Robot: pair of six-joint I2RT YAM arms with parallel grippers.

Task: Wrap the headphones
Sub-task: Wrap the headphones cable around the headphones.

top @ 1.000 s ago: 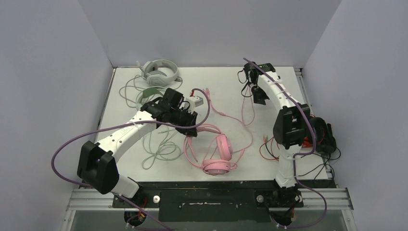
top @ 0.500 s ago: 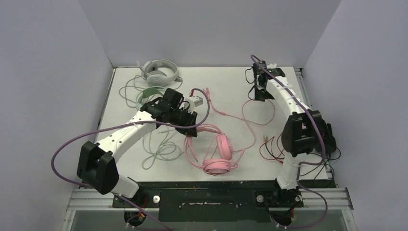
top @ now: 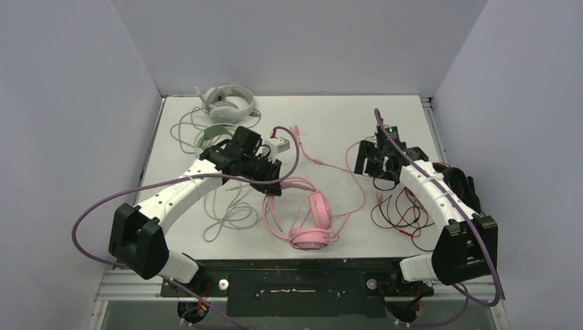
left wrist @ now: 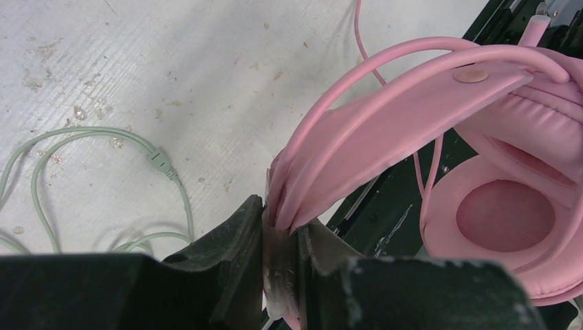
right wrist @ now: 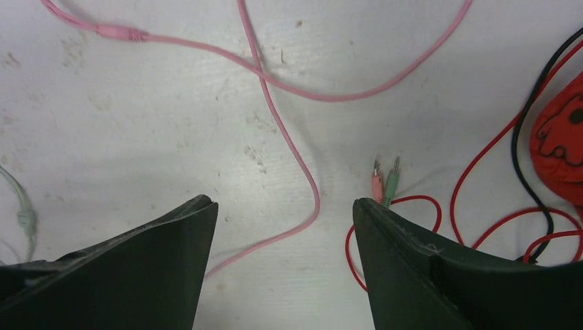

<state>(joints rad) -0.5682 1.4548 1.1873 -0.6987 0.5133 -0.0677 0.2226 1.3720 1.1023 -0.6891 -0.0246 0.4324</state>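
My left gripper (left wrist: 282, 234) is shut on the headband (left wrist: 385, 117) of the pink headphones (top: 311, 221), whose cups hang above the table near the front edge. The pink cable (top: 344, 168) trails back and right across the table. My right gripper (right wrist: 283, 203) hovers open over a bend of that pink cable (right wrist: 292, 155), with nothing between its fingers. In the top view the right gripper (top: 368, 163) is right of centre. The grey-white headphones (top: 229, 103) lie at the back left. The mint green headphones (top: 212, 134) are partly hidden behind my left arm, and their cable (left wrist: 158, 161) loops on the table.
Red and black wires (top: 399, 213) tangle at the right, beside a dark bundle (top: 462, 192) at the table's right edge. A pink and a green plug (right wrist: 383, 184) lie by my right finger. A small white box (top: 278, 146) sits near the left wrist. Walls close in three sides.
The right arm has swung from the table's back right toward the front, coming low over the pink cable. The left arm and the pink headphones have not moved.
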